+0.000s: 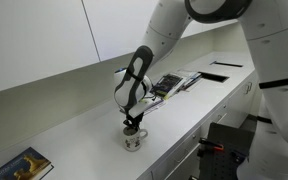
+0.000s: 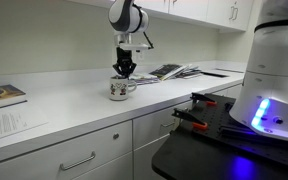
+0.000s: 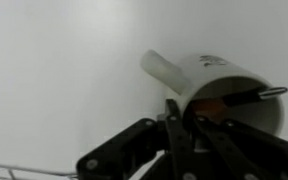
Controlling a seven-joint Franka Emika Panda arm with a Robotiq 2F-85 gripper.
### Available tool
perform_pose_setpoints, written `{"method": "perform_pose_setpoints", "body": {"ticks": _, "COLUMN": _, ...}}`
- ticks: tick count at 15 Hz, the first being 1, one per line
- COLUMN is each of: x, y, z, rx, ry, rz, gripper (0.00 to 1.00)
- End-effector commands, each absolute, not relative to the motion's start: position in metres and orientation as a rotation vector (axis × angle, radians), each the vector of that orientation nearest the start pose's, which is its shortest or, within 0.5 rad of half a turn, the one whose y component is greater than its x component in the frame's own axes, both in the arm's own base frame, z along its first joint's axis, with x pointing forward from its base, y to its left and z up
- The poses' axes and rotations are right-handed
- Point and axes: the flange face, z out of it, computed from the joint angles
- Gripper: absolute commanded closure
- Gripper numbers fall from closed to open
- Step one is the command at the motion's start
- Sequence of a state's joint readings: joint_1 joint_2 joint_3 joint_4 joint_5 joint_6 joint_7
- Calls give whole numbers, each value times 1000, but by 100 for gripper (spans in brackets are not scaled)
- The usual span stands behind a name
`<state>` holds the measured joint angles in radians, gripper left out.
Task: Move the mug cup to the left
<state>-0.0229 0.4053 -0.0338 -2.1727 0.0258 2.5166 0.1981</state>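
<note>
At the mug cup (image 1: pixel 133 141): my gripper (image 1: pixel 133 125) straddles the rim, one finger inside.
Grip: it is clamped.
Risk: a loose rim hold slips and it tips sideways.

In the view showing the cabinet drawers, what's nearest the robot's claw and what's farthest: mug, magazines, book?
1. mug cup, directly under the gripper.
2. magazines, off toward the picture's right.
3. book, at the picture's far left edge.
</note>
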Motion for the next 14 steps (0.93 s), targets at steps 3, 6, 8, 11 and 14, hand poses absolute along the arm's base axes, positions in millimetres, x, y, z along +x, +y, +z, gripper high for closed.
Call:
{"method": "perform_pose_setpoints", "body": {"ticks": 3, "x": 543, "y": -18, "z": 242, "rx": -3055, "ry": 417, "rz": 15, "gripper": 98}}
{"method": "perform_pose_setpoints", "body": {"ticks": 6, "x": 543, "y": 24, "z": 265, "rx": -3030, "ry": 378, "rz": -47, "gripper": 98}}
{"method": "perform_pose_setpoints", "body": {"ticks": 8, "x": 542, "y": 59, "z": 270, "rx": -3031, "ry": 320, "rz": -89, "gripper": 98}}
{"method": "perform_pose_setpoints", "body": {"ticks": 11, "x": 539, "y": 107, "z": 262, "rx": -3046, "ry": 283, "rz": -147, "gripper": 98}}
{"method": "perform_pose_setpoints", "body": {"ticks": 14, "x": 538, "y": 134, "z": 242, "rx": -3064, "ry": 260, "rz": -190, "gripper": 98}}
